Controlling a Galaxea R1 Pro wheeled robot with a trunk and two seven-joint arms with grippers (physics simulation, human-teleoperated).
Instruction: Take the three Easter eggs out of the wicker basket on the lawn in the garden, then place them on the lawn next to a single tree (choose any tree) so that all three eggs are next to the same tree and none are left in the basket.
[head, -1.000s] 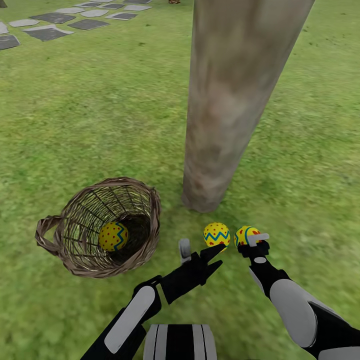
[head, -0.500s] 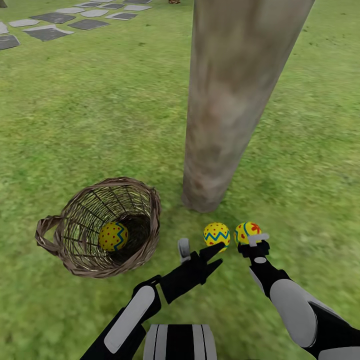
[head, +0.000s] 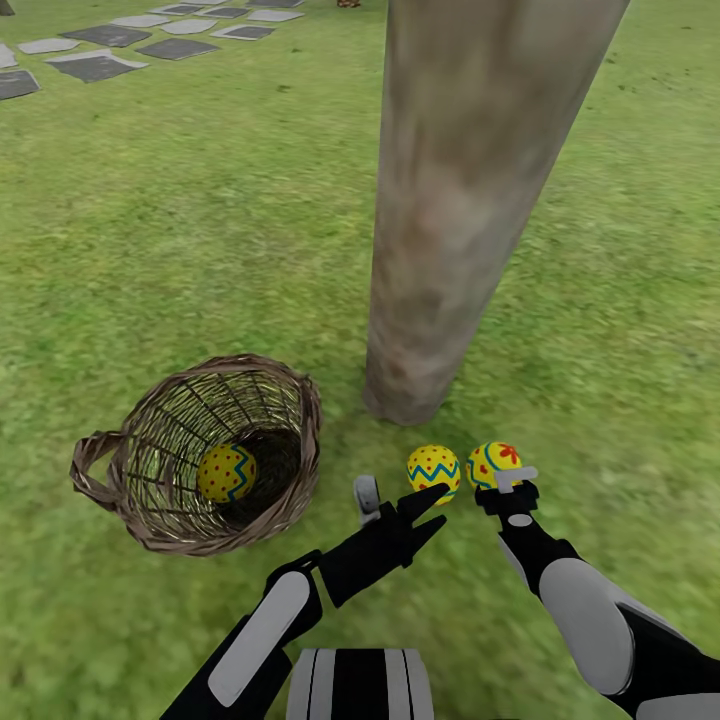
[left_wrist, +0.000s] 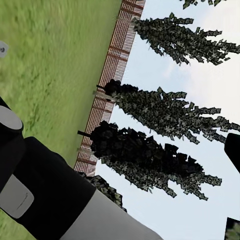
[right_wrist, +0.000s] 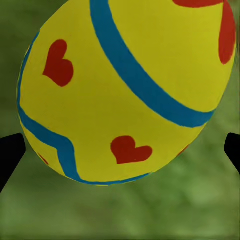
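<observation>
Head view shows two Easter eggs on the lawn (head: 150, 230) near the foot of the tree (head: 450, 250): the dotted egg (head: 433, 468), and just beside it the flower-marked egg (head: 494, 463), which has rolled slightly from a second ago, free of the right gripper (head: 505, 492), whose fingers now stand spread either side. The third egg (head: 226, 472) remains in the wicker basket (head: 290, 400) beside the tree. The left gripper (head: 395, 505) looks spread and empty, so that egg seems next.
</observation>
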